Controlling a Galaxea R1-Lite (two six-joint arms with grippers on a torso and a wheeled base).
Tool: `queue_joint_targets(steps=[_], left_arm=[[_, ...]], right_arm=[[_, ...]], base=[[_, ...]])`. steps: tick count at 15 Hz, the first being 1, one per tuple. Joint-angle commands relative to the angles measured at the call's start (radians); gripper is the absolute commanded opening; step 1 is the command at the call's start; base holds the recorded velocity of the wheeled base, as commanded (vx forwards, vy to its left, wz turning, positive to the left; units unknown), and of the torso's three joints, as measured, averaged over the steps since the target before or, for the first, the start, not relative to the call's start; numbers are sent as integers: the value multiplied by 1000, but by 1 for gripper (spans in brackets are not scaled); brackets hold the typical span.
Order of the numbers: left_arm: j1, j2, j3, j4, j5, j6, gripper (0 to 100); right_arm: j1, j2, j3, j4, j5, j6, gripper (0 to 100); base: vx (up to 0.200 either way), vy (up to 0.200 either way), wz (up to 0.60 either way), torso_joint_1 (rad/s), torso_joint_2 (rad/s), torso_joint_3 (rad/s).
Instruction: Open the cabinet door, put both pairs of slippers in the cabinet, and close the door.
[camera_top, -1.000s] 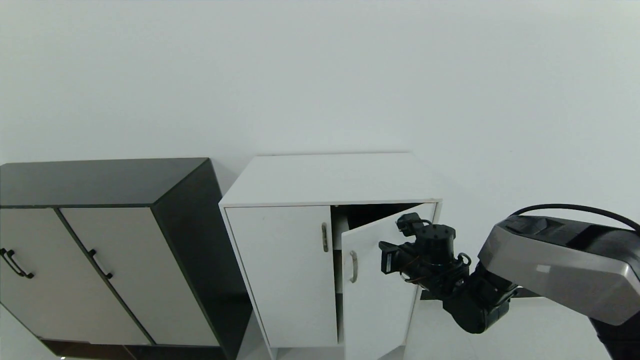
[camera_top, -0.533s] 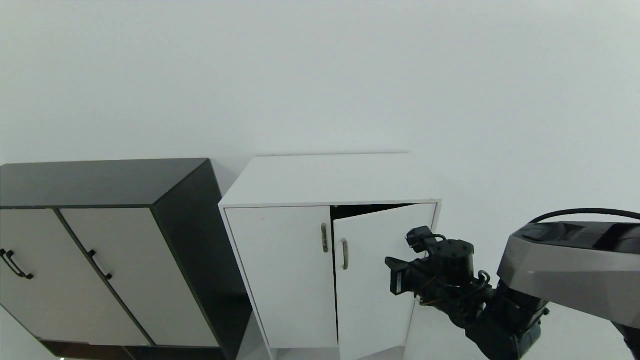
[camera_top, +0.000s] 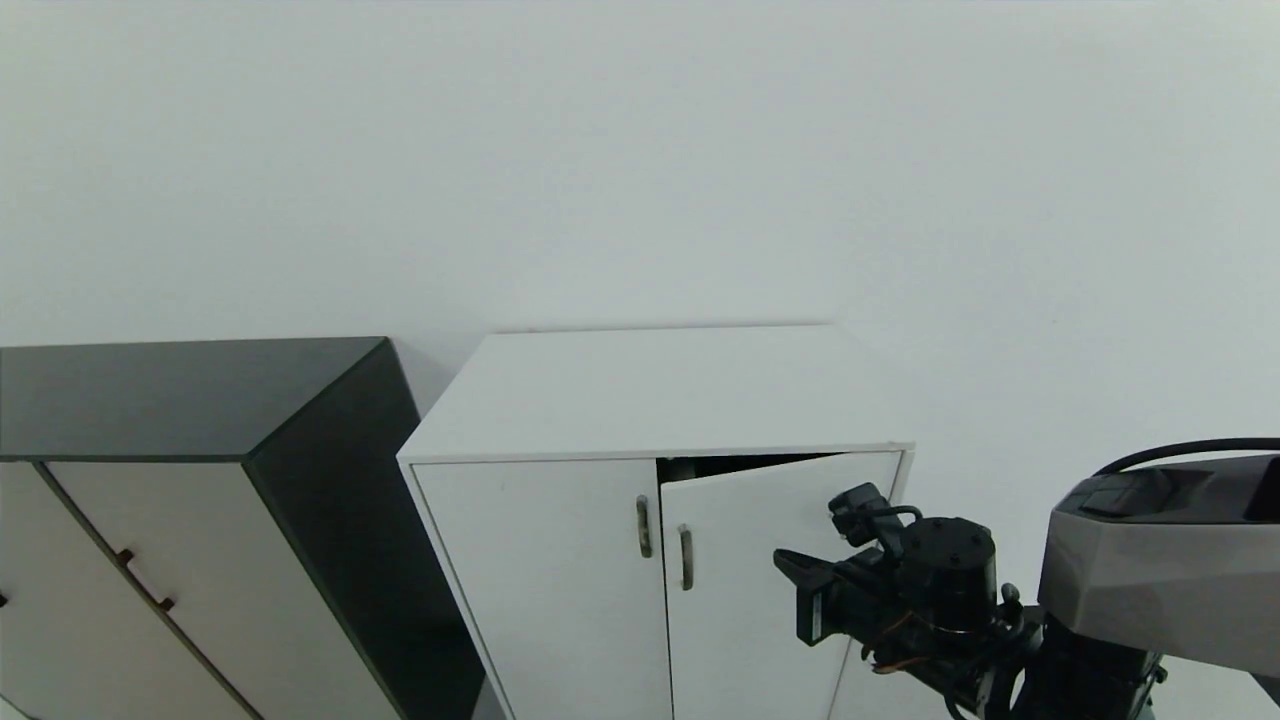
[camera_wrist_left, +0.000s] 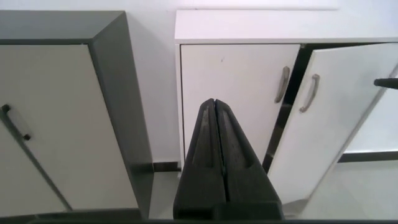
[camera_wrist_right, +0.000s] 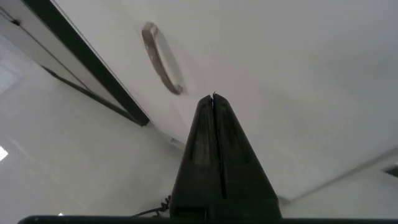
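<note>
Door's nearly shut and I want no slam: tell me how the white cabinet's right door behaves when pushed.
The right door looks like a flat rigid panel, so it should swing whole, not flex. It stands only slightly ajar, so a light push from the right gripper probably closes it. Its smooth face may let the gripper slide.

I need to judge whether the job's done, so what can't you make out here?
Inside the white cabinet: head view, the doors cover it, bar a dark gap above the right door.
Its foot: head view, cut off by the lower edge.
Whether the right claw touches that door: right wrist view, its tip hides the contact.
</note>
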Motion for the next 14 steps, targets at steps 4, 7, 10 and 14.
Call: queue_joint_targets(steps=[4,7,10,14], left_arm=[[0,0,0,0,0,0,0],[0,0,0,0,0,0,0],[0,0,0,0,0,0,0],[0,0,0,0,0,0,0]], right_arm=[[-3,38,-86,12,9,0,0],[-36,85,-218,109,10,0,0],[-46,131,-281,123,9,0,0],[-54,159,-320,124,9,0,0]], base=[[0,0,0,0,0,0],[0,0,0,0,0,0],[0,0,0,0,0,0],[0,0,0,0,0,0]])
